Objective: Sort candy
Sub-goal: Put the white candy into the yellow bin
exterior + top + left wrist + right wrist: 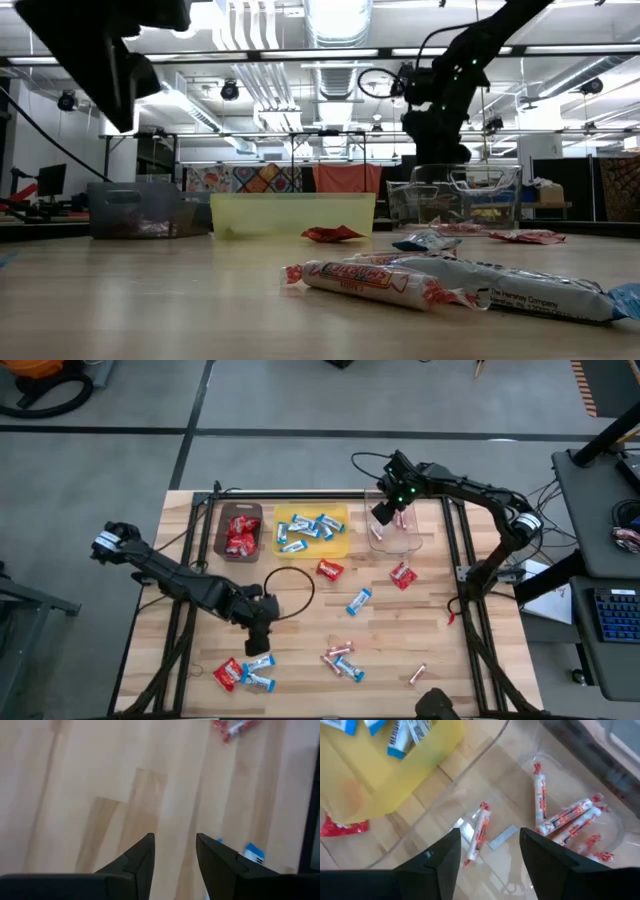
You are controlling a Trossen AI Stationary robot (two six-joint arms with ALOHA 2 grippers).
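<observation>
The right end effector (487,852) is hanging over the clear bin (400,542) at the table's (440,630) far side, fingers spread apart, and a slim pink stick (479,836) is lying on the bin floor just beneath, beside several more sticks (565,817). Blue-and-white bars (305,528) are sitting in the yellow bin (340,545), red packets (240,535) in the brown bin (222,545). The left end effector (175,860) is hovering low over bare wood, fingers apart and gripping nothing, near loose candy (243,674) at the front edge. Best play now, I'd say: lift straight up clear of the clear walls before swinging towards the scattered pieces
</observation>
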